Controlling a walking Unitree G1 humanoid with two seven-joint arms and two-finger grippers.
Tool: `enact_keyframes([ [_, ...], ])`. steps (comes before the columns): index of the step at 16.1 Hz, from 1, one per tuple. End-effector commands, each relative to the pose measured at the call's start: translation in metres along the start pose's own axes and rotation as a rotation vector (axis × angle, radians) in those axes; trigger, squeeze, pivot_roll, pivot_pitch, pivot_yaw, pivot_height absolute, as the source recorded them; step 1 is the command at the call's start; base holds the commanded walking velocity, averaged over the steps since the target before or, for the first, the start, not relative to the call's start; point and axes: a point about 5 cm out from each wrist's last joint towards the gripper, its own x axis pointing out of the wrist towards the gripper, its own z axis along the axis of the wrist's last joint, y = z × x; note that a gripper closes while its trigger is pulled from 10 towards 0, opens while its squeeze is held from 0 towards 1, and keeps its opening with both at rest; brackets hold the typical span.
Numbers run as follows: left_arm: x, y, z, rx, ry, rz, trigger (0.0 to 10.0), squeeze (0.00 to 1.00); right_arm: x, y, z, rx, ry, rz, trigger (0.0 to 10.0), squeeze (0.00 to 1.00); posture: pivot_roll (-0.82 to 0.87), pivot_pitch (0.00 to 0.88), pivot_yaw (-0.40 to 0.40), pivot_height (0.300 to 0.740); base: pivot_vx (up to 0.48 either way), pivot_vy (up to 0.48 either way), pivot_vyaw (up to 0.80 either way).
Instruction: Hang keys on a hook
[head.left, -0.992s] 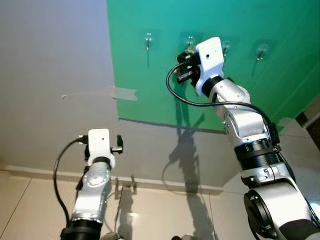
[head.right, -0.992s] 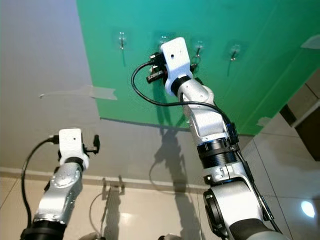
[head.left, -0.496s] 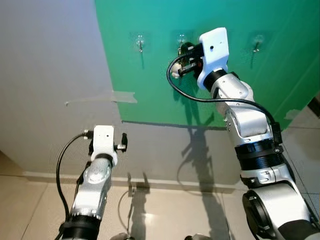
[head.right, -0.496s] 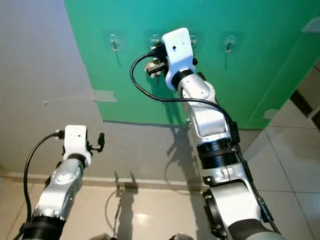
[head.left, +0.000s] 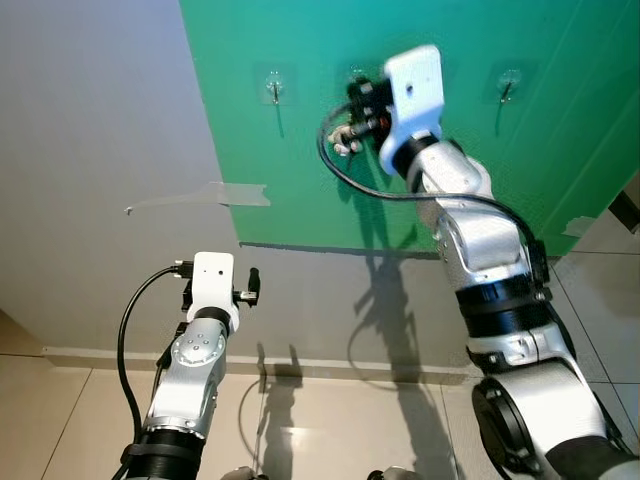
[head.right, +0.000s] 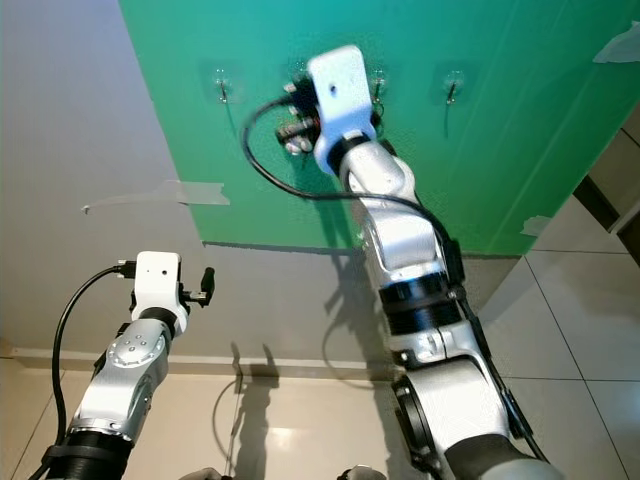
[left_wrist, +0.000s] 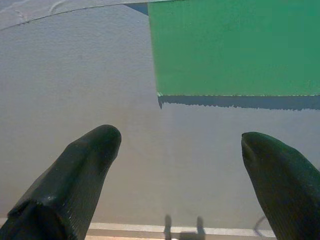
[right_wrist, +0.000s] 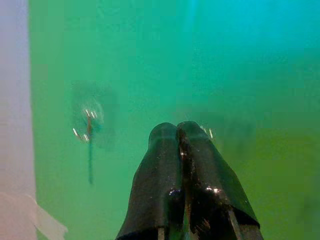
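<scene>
Ahead of you a grey wall carries a large green sheet from 12 to 3 o'clock, with a strip of tape at its left edge. Small clear hooks sit high on the sheet, one at 11 o'clock, one at 1 o'clock. Your right gripper is raised between them, fingers pressed together; the keys cannot be made out. Your left gripper, low at 7 o'clock, has its fingers spread apart, empty.

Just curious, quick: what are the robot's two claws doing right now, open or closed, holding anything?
Left gripper: open, holding nothing.
Right gripper: closed, up at the green board; whether it holds anything cannot be told.
</scene>
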Motion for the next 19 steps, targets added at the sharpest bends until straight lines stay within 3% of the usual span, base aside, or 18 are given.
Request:
enact_keyframes([
  [1, 0.001, -0.001, 0.004, 0.005, -0.012, -0.005, 10.0, 0.00, 0.003, 0.004, 0.009, 0.009, -0.020, 0.024, 10.0, 0.00, -0.04, 0.000, 0.006, 0.740, 0.000, 0.000, 0.00],
  [10, 0.003, -0.012, 0.004, -0.023, -0.018, -0.001, 10.0, 0.00, 0.009, 0.026, 0.016, 0.022, -0.034, 0.146, 10.0, 0.00, -0.04, 0.000, -0.034, 0.740, 0.000, 0.000, 0.00],
  [19, 0.001, -0.006, 0.006, -0.014, -0.038, 0.032, 10.0, 0.00, 0.017, 0.026, 0.015, 0.010, -0.032, 0.147, 10.0, 0.00, -0.01, 0.000, -0.051, 0.740, 0.000, 0.000, 0.00],
])
